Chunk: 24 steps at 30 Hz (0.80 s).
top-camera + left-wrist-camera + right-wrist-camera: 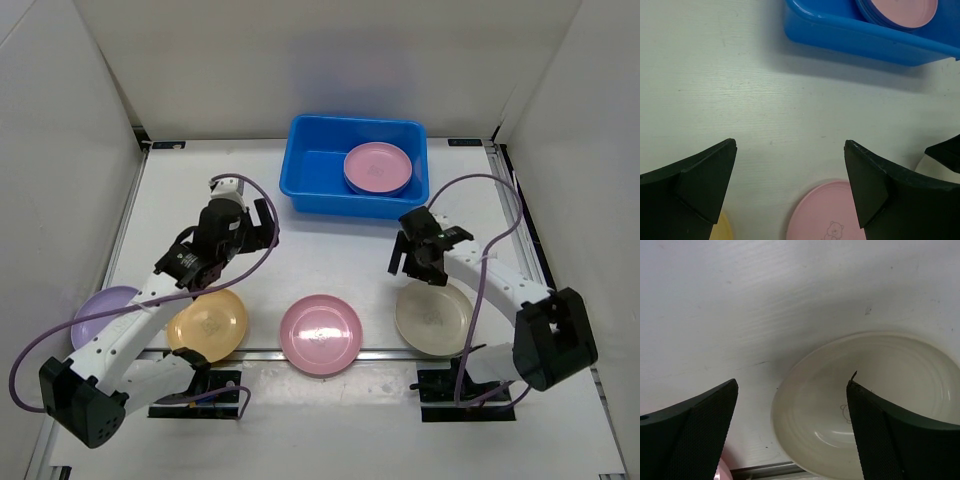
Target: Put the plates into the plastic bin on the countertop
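Note:
The blue plastic bin (303, 187) stands at the back of the white countertop (330, 260) and holds a pink plate (377, 164) stacked on another plate. On the countertop's near edge lie a lilac plate (100, 312), an orange-yellow plate (207, 325), a pink plate (321, 334) and a cream plate (433, 317). My left gripper (268, 228) is open and empty above bare countertop, behind the orange-yellow plate. My right gripper (418, 268) is open and empty just above the cream plate's far rim. In the right wrist view the cream plate (865, 405) lies under and between the open jaws (792, 425).
In the left wrist view the bin (865, 35) is ahead and the near pink plate (825, 215) lies below my gripper (790, 190). A metal rail (270, 352) runs along the near edge under the plates. White walls enclose the left, back and right sides.

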Each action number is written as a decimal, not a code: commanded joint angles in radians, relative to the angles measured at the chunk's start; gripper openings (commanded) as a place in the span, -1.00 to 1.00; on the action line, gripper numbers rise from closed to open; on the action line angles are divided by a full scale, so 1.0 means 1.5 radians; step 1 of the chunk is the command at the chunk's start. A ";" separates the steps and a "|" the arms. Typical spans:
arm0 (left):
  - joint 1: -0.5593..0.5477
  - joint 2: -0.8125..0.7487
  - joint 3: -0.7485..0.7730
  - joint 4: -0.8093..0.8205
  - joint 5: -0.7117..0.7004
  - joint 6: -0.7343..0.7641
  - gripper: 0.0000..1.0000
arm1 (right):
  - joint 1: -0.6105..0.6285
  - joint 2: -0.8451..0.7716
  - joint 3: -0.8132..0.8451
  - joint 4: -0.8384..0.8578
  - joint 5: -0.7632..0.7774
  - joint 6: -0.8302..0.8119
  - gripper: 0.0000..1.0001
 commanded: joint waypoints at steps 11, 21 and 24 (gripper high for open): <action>-0.004 0.003 0.014 -0.047 -0.041 -0.005 0.98 | 0.038 0.123 -0.037 0.005 0.090 0.145 0.25; -0.003 -0.003 0.039 -0.061 -0.056 0.003 0.98 | 0.044 0.134 -0.014 -0.016 0.130 0.164 -1.00; -0.003 -0.005 0.044 -0.065 -0.068 0.012 0.98 | 0.069 0.104 0.022 -0.048 0.153 0.135 -1.00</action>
